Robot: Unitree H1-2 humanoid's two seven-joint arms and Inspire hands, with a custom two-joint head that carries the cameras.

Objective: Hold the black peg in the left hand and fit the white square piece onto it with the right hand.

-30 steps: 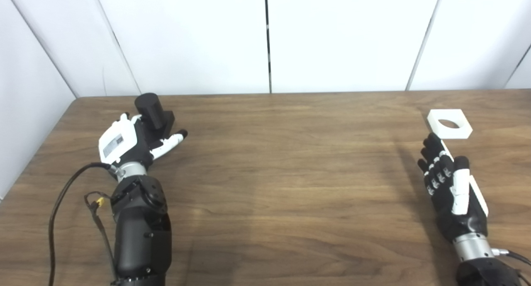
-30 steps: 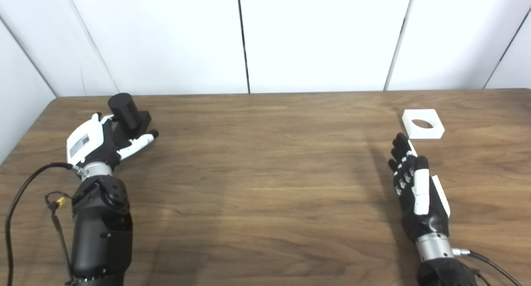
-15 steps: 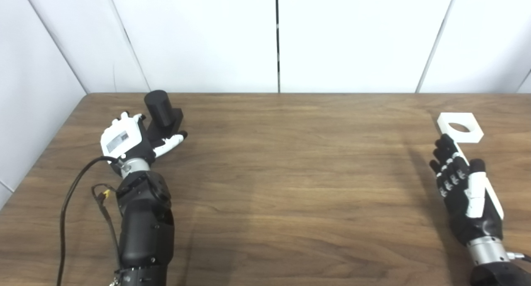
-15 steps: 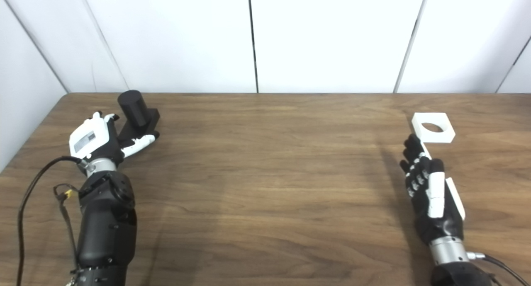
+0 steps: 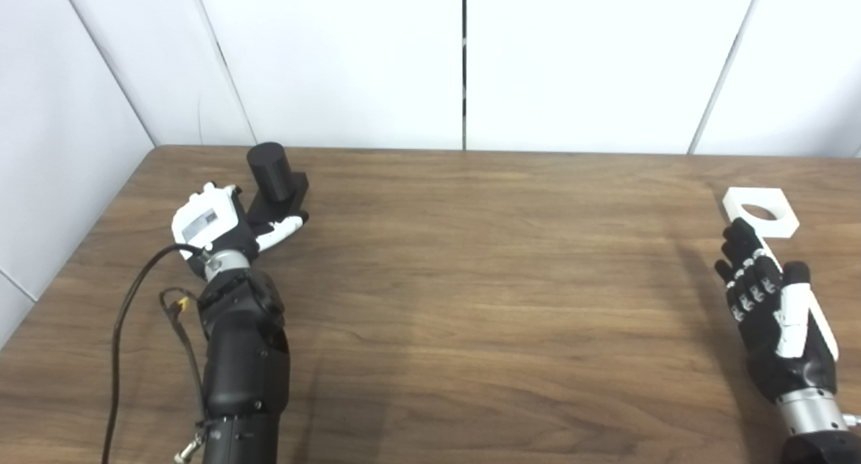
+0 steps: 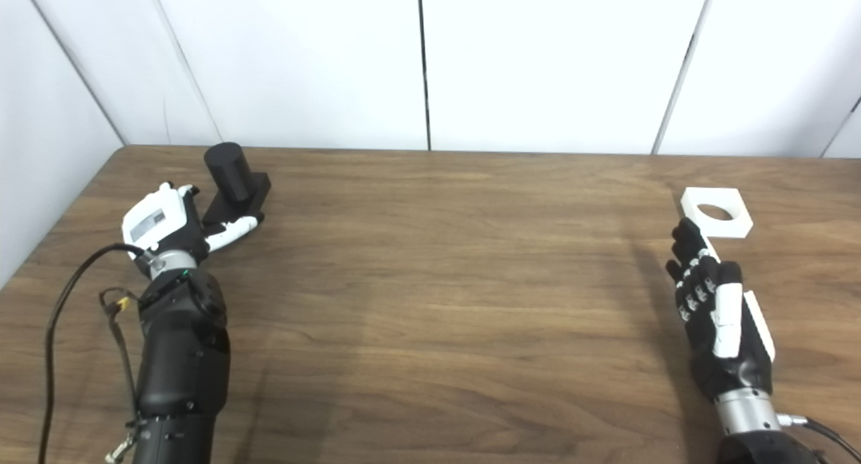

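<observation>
Fingers (image 5: 743, 245) spread beside flat white square piece (image 5: 761, 212); black peg (image 5: 269, 172) upright.

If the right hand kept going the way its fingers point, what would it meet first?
Most likely the white square piece: the right hand is open, and its fingertips point at the piece's near edge. Whether they already touch it is unclear.

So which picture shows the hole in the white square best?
The right eye view: the white square piece sits farther from the picture's edge there, its round hole clear. The left eye view shows the same hole, nearer the right edge.
</observation>
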